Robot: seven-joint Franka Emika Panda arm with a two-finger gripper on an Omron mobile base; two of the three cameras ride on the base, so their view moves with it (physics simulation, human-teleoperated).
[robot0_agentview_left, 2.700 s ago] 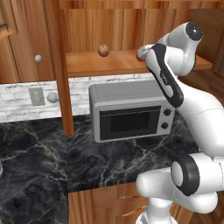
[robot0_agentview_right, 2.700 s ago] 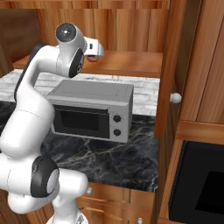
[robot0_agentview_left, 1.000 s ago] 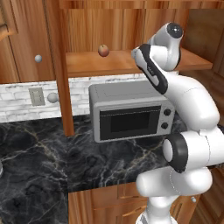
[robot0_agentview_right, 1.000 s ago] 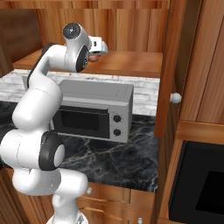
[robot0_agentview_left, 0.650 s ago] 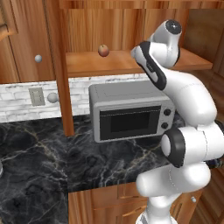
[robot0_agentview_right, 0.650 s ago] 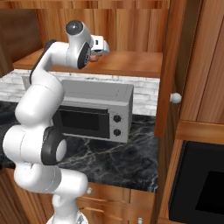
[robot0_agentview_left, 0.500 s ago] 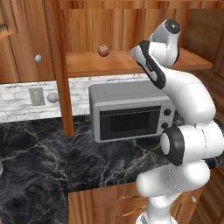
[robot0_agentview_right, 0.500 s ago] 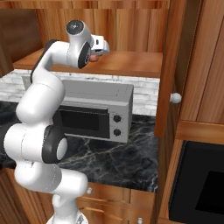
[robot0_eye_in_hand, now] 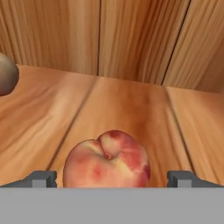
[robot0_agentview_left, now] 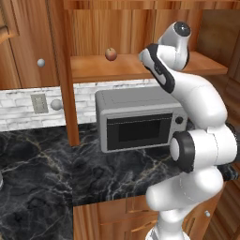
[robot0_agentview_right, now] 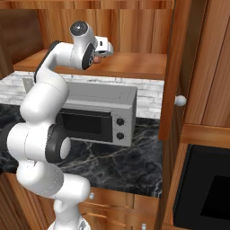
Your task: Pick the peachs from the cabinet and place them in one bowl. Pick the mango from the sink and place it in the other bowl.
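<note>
Peach number one, a small round reddish-orange fruit (robot0_agentview_left: 111, 54), sits on the plank shelf of the warm brown wooden wall cabinet (robot0_agentview_left: 98, 70), left of the white arm. The second round reddish peach (robot0_eye_in_hand: 107, 159) lies on the same shelf between the two dark fingertips (robot0_eye_in_hand: 42, 178) — not touched by them. The two-finger gripper (robot0_eye_in_hand: 111, 180) is spread wide around it. Below the shelf stands a grey box-shaped microwave (robot0_agentview_left: 139, 123) on the black marble counter (robot0_agentview_left: 42, 178).

Shelf (robot0_eye_in_hand: 131, 100) bare planks beyond near peach (robot0_eye_in_hand: 107, 158), room either side of it. Back panel (robot0_eye_in_hand: 131, 39) blocks further in. Peach number one (robot0_eye_in_hand: 6, 74) off at left edge.
</note>
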